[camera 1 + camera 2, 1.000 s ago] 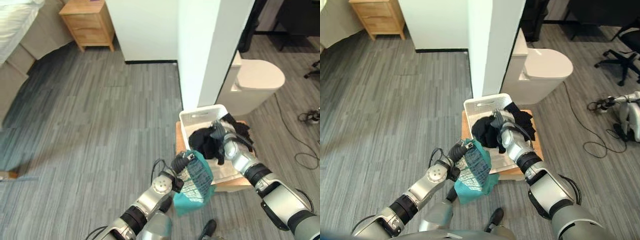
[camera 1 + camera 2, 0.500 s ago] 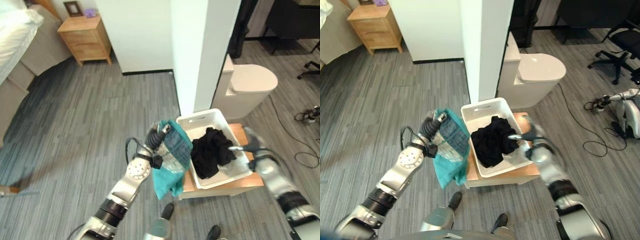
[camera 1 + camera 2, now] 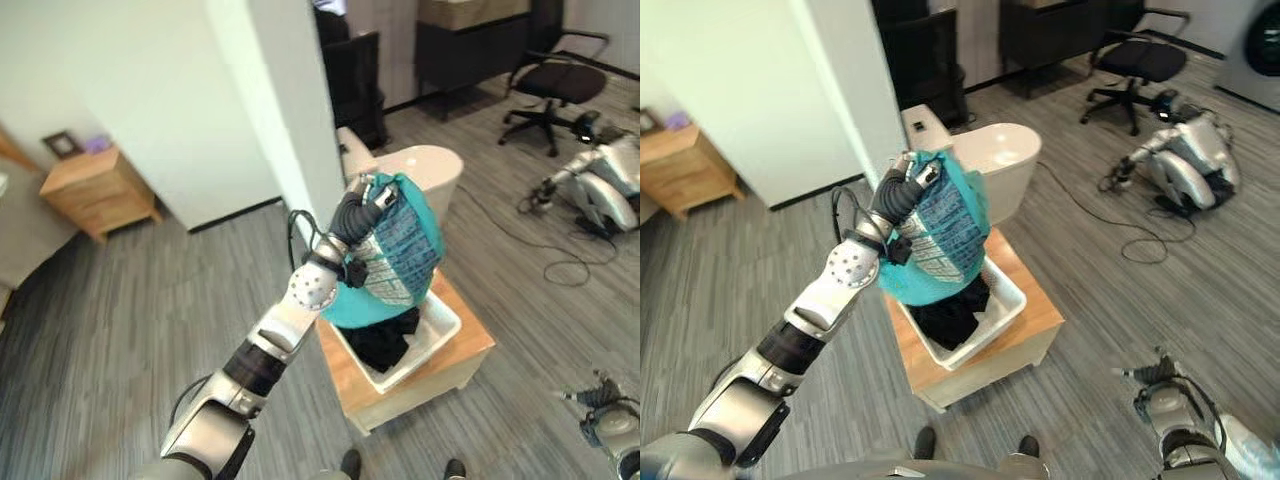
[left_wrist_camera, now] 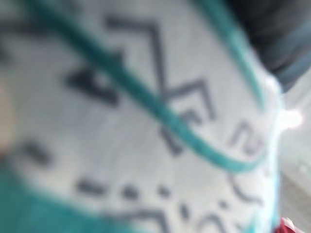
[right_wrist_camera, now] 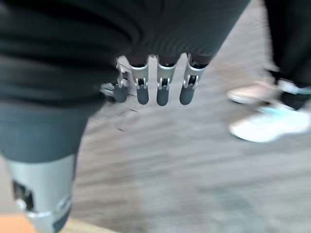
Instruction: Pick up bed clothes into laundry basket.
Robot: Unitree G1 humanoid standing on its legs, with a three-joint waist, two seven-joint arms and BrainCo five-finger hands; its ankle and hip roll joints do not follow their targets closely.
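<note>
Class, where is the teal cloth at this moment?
The teal cloth is gripped in the left hand, raised directly above the white basket holding black clothes, mid-view.

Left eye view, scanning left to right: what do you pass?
Wooden nightstand → teal garment in the left robot hand, over the white laundry basket → black office chair.

Open grey floor [image 3: 130,290] fills the frame's left; the white pillar [image 3: 285,110] and toilet [image 3: 420,170] crowd behind the centre basket [image 3: 440,325].
</note>
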